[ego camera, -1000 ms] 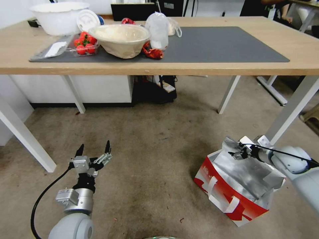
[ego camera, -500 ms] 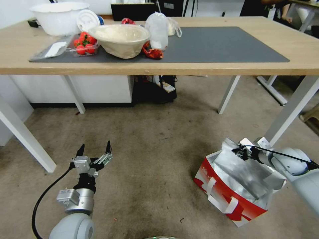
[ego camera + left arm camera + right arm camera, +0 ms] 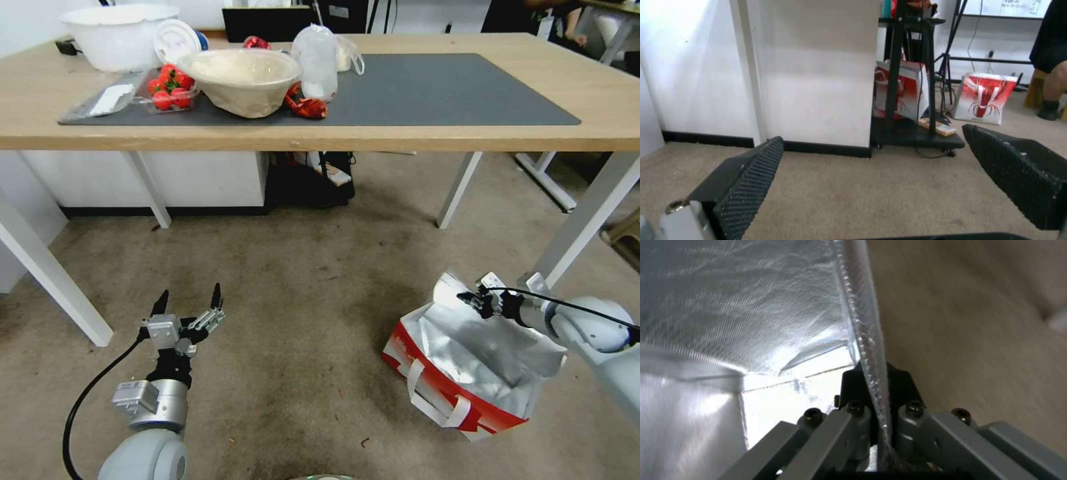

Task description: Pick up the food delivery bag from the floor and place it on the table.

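One part of the task we judge as done: the right tool point(image 3: 481, 303) has closed on the upper foil rim of the food delivery bag point(image 3: 467, 363), and in the right wrist view the two dark pads point(image 3: 853, 383) stand pressed on both sides of the thin silver edge of the food delivery bag point(image 3: 773, 300). The rest is still open. The bag stands tilted on the carpeted floor point(image 3: 300, 320), near the white leg of the table point(image 3: 400, 141) on the robot's right side, and its red base seems to touch the carpet; we cannot tell if any corner is already lifted. So the lifting and the placing on the dark grey mat point(image 3: 453, 90) are not yet done. We think the free area of the mat, to the right of the covered bowl point(image 3: 240, 77) and the other food things, is a suitable place. The right arm reaches low and forward, with the wrist tilted about halfway down at the upper rim of the bag. The left tool point(image 3: 187, 308) hangs low over the carpet, well apart from the bag, its fingers point(image 3: 751, 173) spread wide and pointing to the table, holding nothing.
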Controlling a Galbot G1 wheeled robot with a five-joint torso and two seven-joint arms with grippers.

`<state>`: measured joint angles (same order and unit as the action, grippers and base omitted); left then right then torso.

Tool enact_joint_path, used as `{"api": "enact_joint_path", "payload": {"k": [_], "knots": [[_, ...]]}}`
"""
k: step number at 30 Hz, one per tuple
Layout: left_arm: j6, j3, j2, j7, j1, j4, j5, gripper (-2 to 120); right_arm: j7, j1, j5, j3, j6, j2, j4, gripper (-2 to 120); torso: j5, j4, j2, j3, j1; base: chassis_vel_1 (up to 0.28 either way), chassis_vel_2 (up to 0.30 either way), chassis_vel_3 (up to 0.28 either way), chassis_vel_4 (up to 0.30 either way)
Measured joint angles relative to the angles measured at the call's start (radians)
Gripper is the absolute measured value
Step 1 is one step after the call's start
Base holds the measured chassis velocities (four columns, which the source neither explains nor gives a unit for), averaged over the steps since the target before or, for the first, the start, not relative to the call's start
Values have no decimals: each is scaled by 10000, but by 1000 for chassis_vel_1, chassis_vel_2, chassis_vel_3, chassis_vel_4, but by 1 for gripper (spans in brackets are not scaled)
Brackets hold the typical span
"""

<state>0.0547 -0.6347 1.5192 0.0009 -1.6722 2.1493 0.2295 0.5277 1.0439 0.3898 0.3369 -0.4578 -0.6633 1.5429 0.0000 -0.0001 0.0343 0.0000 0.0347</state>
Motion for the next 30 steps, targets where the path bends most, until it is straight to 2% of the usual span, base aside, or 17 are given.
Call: {"api": "enact_joint_path", "payload": {"k": [3, 7, 9, 10, 12, 15, 19, 30], "knots": [[3, 24, 24, -6, 32, 0, 0, 100, 795, 315, 1689, 114, 1119, 561, 676, 0, 2, 1, 1, 0, 1, 0, 0, 0, 0], [5, 34, 25, -6, 41, -13, 0, 100, 1192, 525, 2451, 312, 1449, 962, 1197, 0, 0, 0, 2, 0, 0, 0, 0, 0, 0], [9, 59, 32, -6, 73, -36, 0, 100, 1924, 713, 3267, 486, 1977, 1465, 1673, 0, 0, 0, 1, 0, 1, 0, 0, 0, 0], [9, 59, 32, -6, 73, -36, 0, 100, 1924, 713, 3267, 486, 1977, 1465, 1673, 0, 0, 0, 1, 0, 1, 0, 0, 0, 0], [11, 93, 38, -4, 114, -45, 0, 100, 3136, 758, 4120, 695, 2223, 1919, 2146, 0, 0, 0, 1, 0, 0, 0, 0, 0, 0], [11, 106, 28, -1, 142, -46, 0, 100, 3567, 772, 4862, 824, 2125, 2262, 2749, 0, -1, 1, 2, 0, 0, 0, 0, 0, 0], [8, 111, 6, 5, 166, -46, 0, 100, 3715, 785, 5936, 951, 1831, 2805, 3712, 0, -1, 1, 2, 0, 0, 0, 0, 0, 0], [3, 126, -1, 24, 181, -46, 0, 100, 3270, 1281, 7173, 1437, 1376, 3690, 4774, 0, 0, 0, 2, 0, 0, 0, 0, 0, 0]]}}
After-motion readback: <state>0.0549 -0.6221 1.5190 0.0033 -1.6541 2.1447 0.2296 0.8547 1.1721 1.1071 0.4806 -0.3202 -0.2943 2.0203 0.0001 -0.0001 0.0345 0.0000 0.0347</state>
